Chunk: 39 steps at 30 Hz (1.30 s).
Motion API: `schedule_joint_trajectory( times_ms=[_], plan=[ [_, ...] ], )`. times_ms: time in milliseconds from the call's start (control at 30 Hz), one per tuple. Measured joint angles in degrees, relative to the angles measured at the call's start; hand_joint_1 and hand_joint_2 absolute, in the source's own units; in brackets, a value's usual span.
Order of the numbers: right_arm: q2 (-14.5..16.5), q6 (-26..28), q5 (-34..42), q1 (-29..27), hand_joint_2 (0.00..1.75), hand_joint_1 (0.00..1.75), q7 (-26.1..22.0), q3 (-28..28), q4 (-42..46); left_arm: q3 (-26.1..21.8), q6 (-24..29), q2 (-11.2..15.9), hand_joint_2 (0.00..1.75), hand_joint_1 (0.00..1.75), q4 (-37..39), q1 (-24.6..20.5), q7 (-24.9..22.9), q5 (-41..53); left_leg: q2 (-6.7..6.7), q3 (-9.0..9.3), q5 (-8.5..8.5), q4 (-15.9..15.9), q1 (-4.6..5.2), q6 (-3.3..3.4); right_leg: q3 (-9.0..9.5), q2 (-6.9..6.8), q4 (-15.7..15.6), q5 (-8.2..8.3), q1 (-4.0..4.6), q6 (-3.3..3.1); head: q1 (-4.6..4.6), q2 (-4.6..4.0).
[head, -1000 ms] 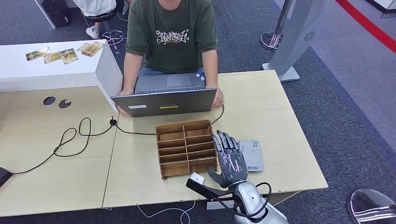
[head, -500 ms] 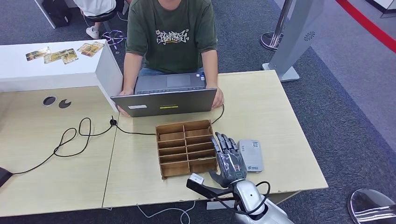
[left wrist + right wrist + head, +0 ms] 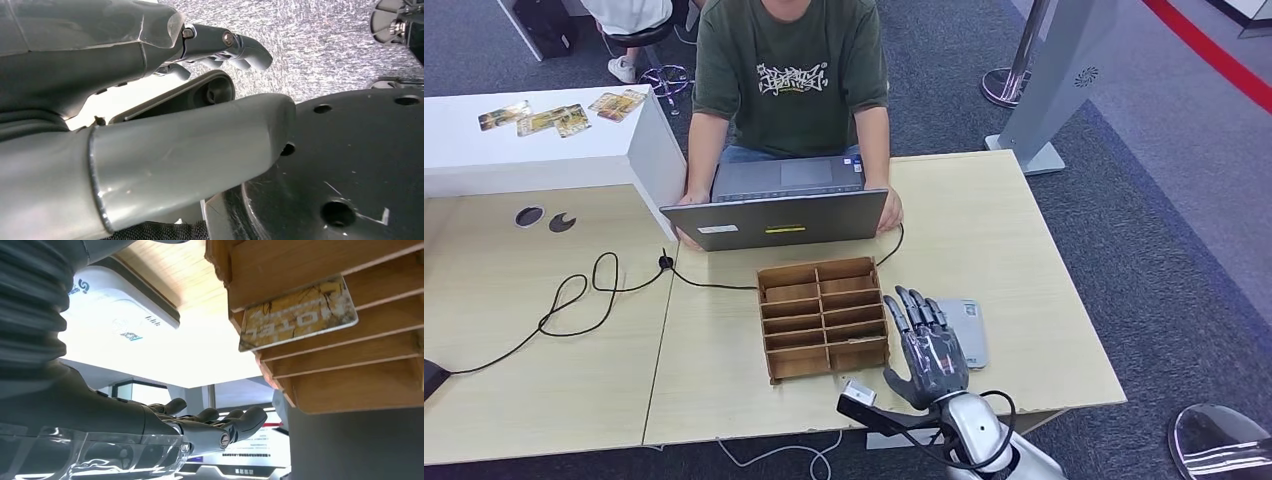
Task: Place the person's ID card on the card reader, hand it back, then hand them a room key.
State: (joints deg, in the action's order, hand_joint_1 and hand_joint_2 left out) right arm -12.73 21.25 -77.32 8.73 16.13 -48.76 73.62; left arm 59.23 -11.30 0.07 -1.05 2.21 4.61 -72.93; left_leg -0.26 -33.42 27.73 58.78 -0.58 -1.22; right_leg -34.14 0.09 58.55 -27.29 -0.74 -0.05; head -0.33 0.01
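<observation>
From the head view, the right hand (image 3: 932, 347) hovers flat, fingers spread and holding nothing, over the near edge of the card reader (image 3: 969, 330), just beside the wooden organizer (image 3: 822, 316), whose slots look empty from above. A person (image 3: 788, 80) sits behind a laptop (image 3: 779, 218).

The right wrist view shows a room key (image 3: 299, 313) (gold, printed) in one organizer slot.

The left wrist view shows the left hand (image 3: 150, 100), fingers loosely extended, gripping nothing.
</observation>
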Motion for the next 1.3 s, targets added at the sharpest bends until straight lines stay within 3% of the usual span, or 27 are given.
schedule_joint_trajectory(
  times_ms=[367, 967, 1300],
  plan=[
    [-0.7, -0.1, 0.8, -0.2, 1.75, 0.00, -1.1, 0.0, 2.2, -0.1, 0.0, 0.0, 0.00, 0.00, 0.0, 0.0, 0.0, 0.1, 0.00, 0.00, -0.01, 0.0, 0.00, -0.01, 0.02, 0.00, 0.0, 0.01, 0.00, 0.00, 0.01, 0.02],
    [7.6, 1.5, 4.8, 7.3, 1.75, 0.00, -5.0, -4.2, -6.5, -0.1, -0.4, 0.0, 0.00, 0.00, 0.0, -0.1, 0.0, 1.1, -0.01, 0.00, -0.04, 0.0, -0.01, -0.03, 0.02, 0.00, 0.0, 0.01, 0.01, -0.01, 0.01, 0.01],
    [6.6, -1.0, 4.1, 8.2, 1.75, 0.00, -2.9, -5.4, -7.3, -0.1, -0.4, 0.1, 0.00, 0.00, 0.0, -0.1, 0.0, 0.7, -0.01, 0.00, -0.03, 0.0, 0.00, -0.02, 0.02, -0.01, 0.0, 0.01, 0.00, 0.00, 0.01, 0.01]
  ],
)
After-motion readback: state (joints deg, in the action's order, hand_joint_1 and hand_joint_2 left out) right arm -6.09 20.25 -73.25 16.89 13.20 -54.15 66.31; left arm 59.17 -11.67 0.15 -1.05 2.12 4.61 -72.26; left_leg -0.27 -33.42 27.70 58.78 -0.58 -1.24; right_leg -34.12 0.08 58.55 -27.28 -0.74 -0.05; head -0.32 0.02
